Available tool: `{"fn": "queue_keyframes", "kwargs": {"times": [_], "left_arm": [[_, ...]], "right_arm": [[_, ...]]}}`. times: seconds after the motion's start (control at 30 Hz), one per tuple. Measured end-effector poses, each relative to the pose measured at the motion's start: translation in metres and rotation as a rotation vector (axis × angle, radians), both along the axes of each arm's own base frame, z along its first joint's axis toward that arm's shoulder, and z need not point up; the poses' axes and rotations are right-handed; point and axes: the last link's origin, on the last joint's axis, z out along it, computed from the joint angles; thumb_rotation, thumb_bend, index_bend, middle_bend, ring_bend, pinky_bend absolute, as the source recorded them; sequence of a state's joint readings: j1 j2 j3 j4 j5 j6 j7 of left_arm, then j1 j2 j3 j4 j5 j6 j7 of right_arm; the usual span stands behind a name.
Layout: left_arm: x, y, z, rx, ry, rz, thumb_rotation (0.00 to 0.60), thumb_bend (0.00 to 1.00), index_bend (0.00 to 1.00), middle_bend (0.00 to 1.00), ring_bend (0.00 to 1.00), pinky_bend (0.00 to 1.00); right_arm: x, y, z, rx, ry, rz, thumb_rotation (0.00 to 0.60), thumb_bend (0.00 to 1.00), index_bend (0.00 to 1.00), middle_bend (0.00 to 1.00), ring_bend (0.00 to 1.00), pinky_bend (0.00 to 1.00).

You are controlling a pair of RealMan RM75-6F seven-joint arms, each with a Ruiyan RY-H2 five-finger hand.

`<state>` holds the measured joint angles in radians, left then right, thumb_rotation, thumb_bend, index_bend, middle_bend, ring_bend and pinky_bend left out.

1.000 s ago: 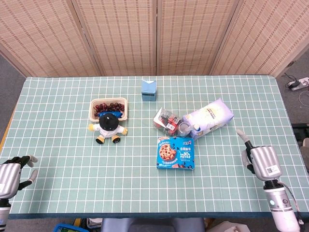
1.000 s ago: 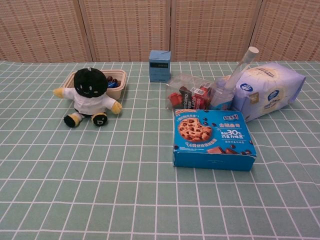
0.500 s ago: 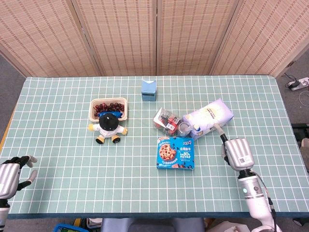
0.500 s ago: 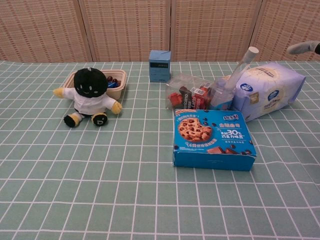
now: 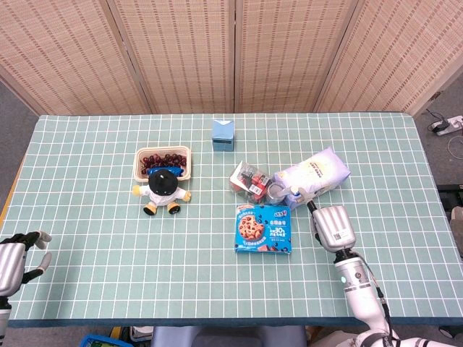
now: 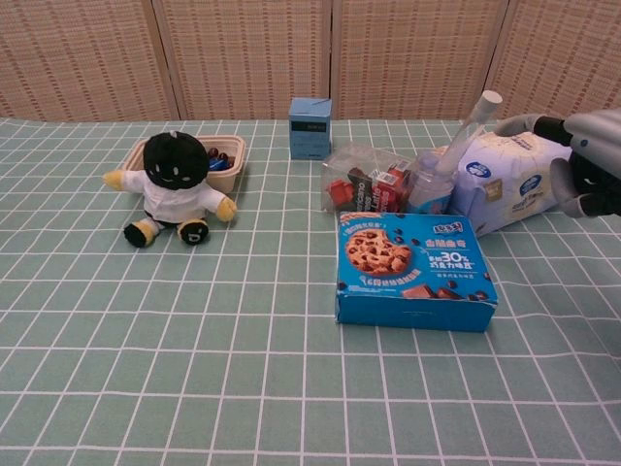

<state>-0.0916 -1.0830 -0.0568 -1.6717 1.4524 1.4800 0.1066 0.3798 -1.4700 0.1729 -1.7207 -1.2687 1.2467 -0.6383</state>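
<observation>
Two robot hands frame a green checked table (image 5: 108, 289), and only one has moved. Over the past second the right hand (image 5: 331, 228) has travelled in from the table's 4 o'clock edge toward the centre, and now hovers just beside the blue cookie box (image 5: 263, 228), at the box's 3 o'clock. Its fingers are spread and hold nothing; one fingertip points toward the white wipes pack (image 5: 312, 175), which lies at the hand's 12 o'clock. In the chest view the same hand (image 6: 582, 160) shows in front of the pack's right end; contact cannot be confirmed. That approach puts the pack and the box within its nearest reach. The left hand (image 5: 16, 253) has stayed at the 8 o'clock corner, fingers loosely apart, empty.

Legible print is scarce: the cookie box (image 6: 415, 269) carries a large "30" among characters too small to read. The small blue carton (image 6: 310, 127) and the clear snack bag (image 6: 367, 184) show labels that cannot be made out.
</observation>
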Motion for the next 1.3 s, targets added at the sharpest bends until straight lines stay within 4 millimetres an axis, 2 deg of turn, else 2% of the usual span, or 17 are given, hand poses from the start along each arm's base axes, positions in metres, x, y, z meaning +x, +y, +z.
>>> {"fn": "queue_keyframes", "kwargs": {"times": [0.8, 1.3], "left_arm": [[-0.002, 0.001, 0.007, 0.023, -0.004, 0.017, 0.600, 0.34, 0.52, 0.52, 0.44, 0.51], [-0.002, 0.000, 0.012, 0.041, -0.010, 0.016, 0.600, 0.34, 0.52, 0.52, 0.44, 0.51]], "right_arm": [[0.028, -0.009, -0.020, 0.041, 0.007, 0.054, 0.600, 0.82, 0.10, 0.99, 1.00, 1.00], [0.041, -0.012, -0.021, 0.034, -0.004, 0.087, 0.600, 0.82, 0.10, 0.99, 1.00, 1.00]]}}
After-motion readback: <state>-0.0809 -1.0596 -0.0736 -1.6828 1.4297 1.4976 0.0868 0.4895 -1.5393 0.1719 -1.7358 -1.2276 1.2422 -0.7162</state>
